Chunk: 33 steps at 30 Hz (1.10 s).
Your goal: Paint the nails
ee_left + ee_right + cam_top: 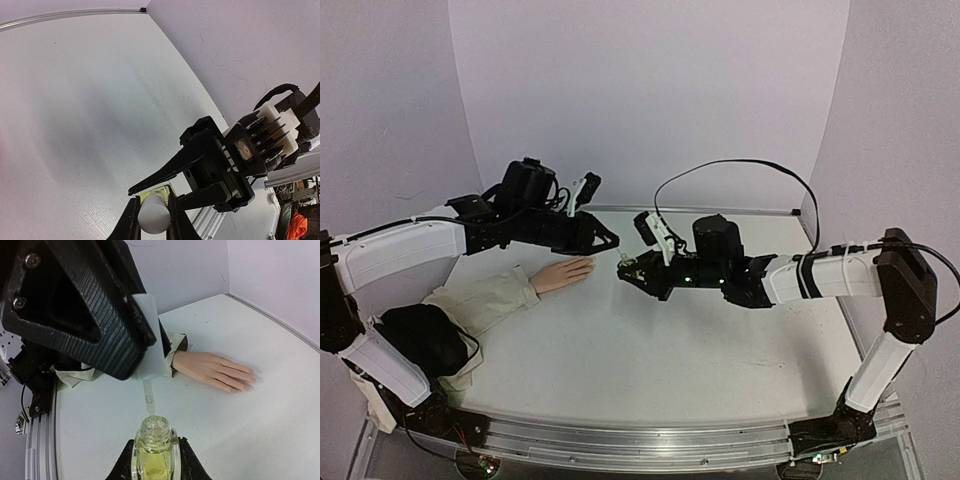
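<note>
The nails (246,384) tip a pale mannequin hand (212,369) lying flat on the white table (260,430), beige sleeve (485,298) behind it, while nearby the right gripper (155,442) clamps an open yellowish-green bottle (154,460) and the left gripper (152,202) pinches the white cap (152,217), its brush (148,396) just above the bottle's mouth.

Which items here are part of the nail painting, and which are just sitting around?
In use: mannequin hand and its nails; bottle in right gripper; brush cap in left gripper.
Not part of it: black bundle at the sleeve; cable loop.
</note>
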Available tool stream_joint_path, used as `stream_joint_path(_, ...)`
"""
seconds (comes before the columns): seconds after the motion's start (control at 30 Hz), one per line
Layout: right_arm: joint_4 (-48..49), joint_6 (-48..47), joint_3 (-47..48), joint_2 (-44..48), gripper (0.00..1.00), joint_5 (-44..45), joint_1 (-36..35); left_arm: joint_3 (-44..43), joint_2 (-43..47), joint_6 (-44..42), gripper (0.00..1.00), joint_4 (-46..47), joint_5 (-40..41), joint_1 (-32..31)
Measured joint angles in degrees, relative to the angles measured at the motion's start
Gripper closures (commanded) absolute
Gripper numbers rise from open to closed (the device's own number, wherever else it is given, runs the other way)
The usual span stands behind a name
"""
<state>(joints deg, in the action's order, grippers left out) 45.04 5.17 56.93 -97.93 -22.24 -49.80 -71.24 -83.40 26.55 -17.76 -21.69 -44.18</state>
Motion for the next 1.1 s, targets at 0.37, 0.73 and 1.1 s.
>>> stream_joint_path(0.37,0.76,0.00,-1.09,0.00,1.00,0.28,0.00,-0.33,0.11,-0.96,1.00,-0.28,0.50,0.15)
stream_joint_path(0.73,2.91,0.00,-4.11,0.52,1.00,2.29,0.00,-0.83,0.20,-1.09,1.00,-0.35,0.46,0.66)
stream_joint_path(1.1,3.76,0.55,-12.46,11.69,1.00,4.66,4.57,-0.85,-0.72,-0.98,1.00,-0.44,0.72,4.20)
